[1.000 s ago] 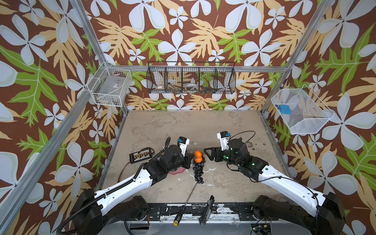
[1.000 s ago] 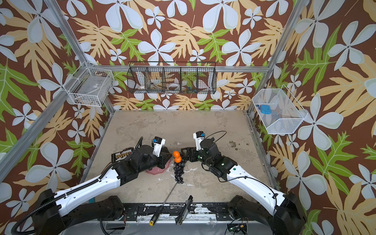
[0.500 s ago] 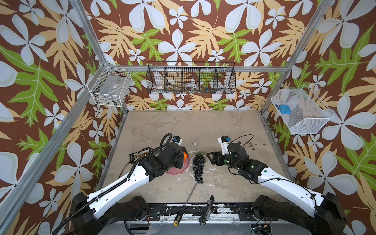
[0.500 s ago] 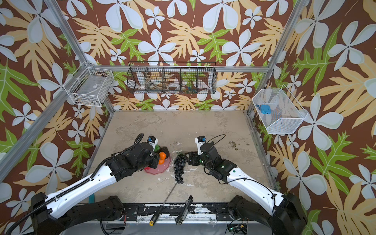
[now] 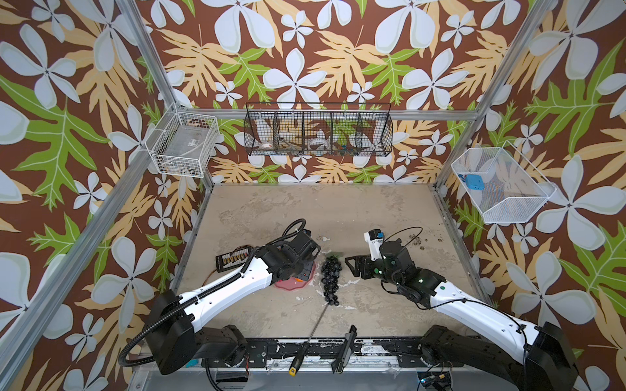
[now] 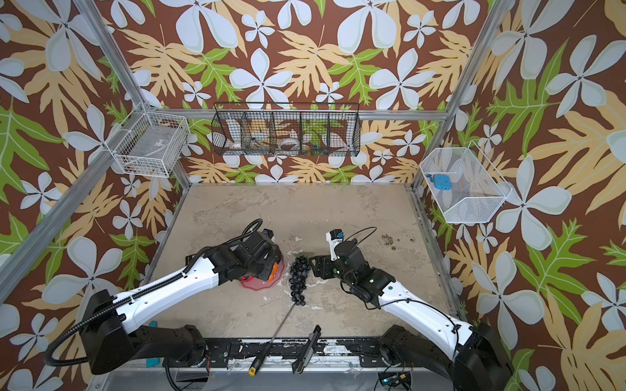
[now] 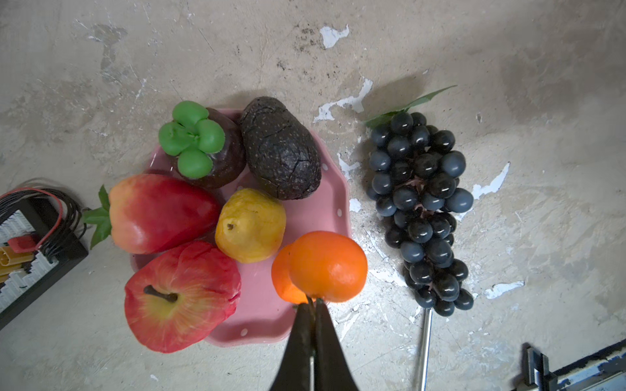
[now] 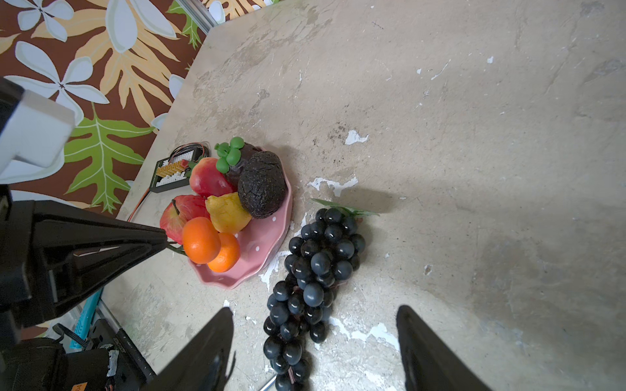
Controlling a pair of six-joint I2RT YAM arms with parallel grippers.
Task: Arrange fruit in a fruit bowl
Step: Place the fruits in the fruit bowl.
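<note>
Risk: the left gripper (image 7: pixel 313 304), pinched tight on the stem of the two oranges (image 7: pixel 327 265), has them right at the bowl (image 7: pixel 264 318) rim. Let go there and they likely roll onto the table (image 7: pixel 508 101), since the bowl is nearly full. It holds apples (image 7: pixel 179 298), lemon (image 7: pixel 250 225), mangosteen (image 7: pixel 206 149) and avocado (image 7: pixel 281 155); the apples overhang the edge. Grapes (image 8: pixel 315 264) lie on the table just beside the bowl, under the spread, empty right gripper (image 8: pixel 315 310). The long bunch may not fit.
</note>
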